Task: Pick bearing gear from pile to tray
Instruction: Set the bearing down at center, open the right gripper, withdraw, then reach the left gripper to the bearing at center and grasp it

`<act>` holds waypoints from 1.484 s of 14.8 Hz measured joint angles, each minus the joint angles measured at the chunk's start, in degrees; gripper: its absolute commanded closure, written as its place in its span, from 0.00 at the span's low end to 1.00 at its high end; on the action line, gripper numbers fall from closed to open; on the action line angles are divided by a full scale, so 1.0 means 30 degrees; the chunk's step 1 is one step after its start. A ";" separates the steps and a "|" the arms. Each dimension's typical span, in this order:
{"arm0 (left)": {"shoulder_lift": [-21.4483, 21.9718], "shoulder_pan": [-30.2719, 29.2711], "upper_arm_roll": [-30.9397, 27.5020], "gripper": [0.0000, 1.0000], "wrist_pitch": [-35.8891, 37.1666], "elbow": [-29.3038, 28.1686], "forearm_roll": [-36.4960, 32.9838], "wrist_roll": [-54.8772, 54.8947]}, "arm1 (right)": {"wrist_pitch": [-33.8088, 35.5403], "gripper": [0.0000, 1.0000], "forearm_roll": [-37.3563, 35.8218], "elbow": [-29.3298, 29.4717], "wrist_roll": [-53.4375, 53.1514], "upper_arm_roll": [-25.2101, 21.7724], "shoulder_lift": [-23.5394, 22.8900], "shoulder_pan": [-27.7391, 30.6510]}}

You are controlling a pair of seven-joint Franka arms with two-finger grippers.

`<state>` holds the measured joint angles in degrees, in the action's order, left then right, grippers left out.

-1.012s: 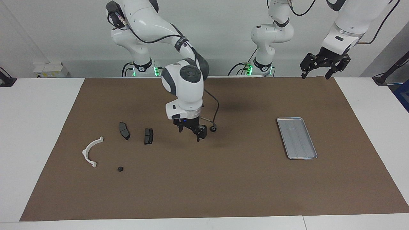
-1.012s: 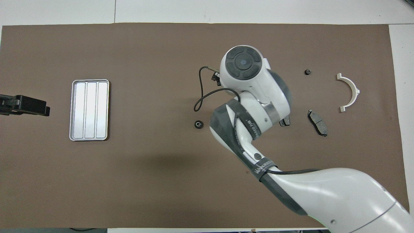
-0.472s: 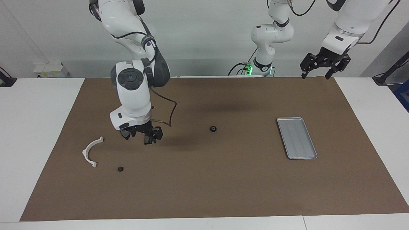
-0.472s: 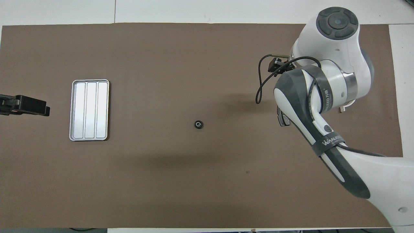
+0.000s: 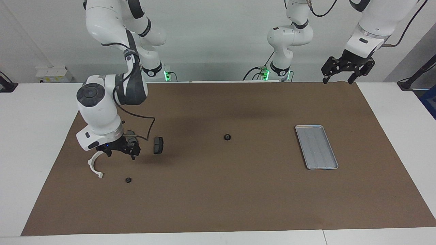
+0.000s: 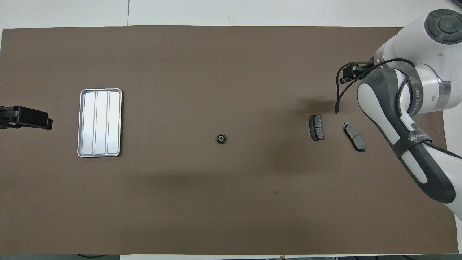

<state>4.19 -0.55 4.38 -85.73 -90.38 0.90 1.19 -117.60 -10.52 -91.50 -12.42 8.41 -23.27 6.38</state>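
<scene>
My right claw (image 5: 118,150) hangs released over the small black round part beside the white bracket (image 5: 94,166); the left claw (image 5: 342,72) waits released. Bearing gear (image 6: 221,138) lies mid-worktop, at three o'clock of the tray (image 6: 100,122) overhead.

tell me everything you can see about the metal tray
The tray is a flat silver-grey rectangle with rounded corners, a low raised rim and lengthwise ridges splitting its floor into three strips. It looks like bare metal. It lies flat on the brown mat toward the left arm's end of the table, with nothing in it and nothing touching it. The small black round part lies well apart from it, near the mat's middle.
</scene>
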 measured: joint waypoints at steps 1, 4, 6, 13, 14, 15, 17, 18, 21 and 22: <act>0.0051 0.0005 -0.0006 0.00 -0.0009 0.0000 0.0000 -0.0003 | -0.0551 0.00 0.0000 -0.0359 0.0169 -0.0002 -0.0007 0.0294; 0.0146 0.0050 0.0092 0.00 -0.0155 0.0000 0.0000 -0.0006 | -0.1743 0.00 0.0000 -0.1104 0.0127 0.0000 -0.0125 0.0748; 0.0168 0.0087 0.0184 0.00 -0.0248 0.0000 0.0000 -0.0022 | -0.1903 0.00 0.0014 -0.1221 -0.0905 0.0002 -0.0407 0.0807; 0.0865 0.3566 0.0467 0.00 -0.3373 -0.2833 0.0077 -0.4561 | -0.4042 0.00 0.0014 -0.1331 -0.4998 0.0139 -0.2143 0.0474; 0.1014 0.4347 0.0523 0.00 -0.3990 -0.3646 0.0077 -0.5353 | -0.4378 0.00 0.0014 -0.1332 -0.5066 0.0136 -0.2389 0.0483; 0.1091 0.5026 0.0553 0.00 -0.4542 -0.4317 0.0077 -0.6045 | -0.4583 0.00 0.0014 -0.1331 -0.5075 0.0130 -0.2602 0.0495; 0.1092 0.6031 0.0579 0.00 -0.5673 -0.5372 0.0077 -0.7172 | -0.4739 0.00 0.0014 -0.1327 -0.5079 0.0117 -0.2853 0.0499; 0.1071 0.6426 0.0583 0.00 -0.6248 -0.5894 0.0077 -0.7549 | -0.4852 0.01 0.0014 -0.1324 -0.5083 0.0118 -0.2917 0.0499; 0.0498 0.7436 0.0563 0.00 -0.7545 -0.6992 0.0065 -0.8362 | -0.5179 0.02 0.0016 -0.1323 -0.5177 0.0113 -0.3099 0.0528; 0.0039 0.7798 0.0562 0.00 -0.7955 -0.7134 0.0024 -0.8674 | -0.5181 0.03 0.0038 -0.1323 -0.5202 0.0108 -0.3142 0.0564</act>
<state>4.31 22.85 6.06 -109.60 -111.78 0.97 -24.83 -133.14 -10.41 -95.47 -28.02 8.73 -32.70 8.07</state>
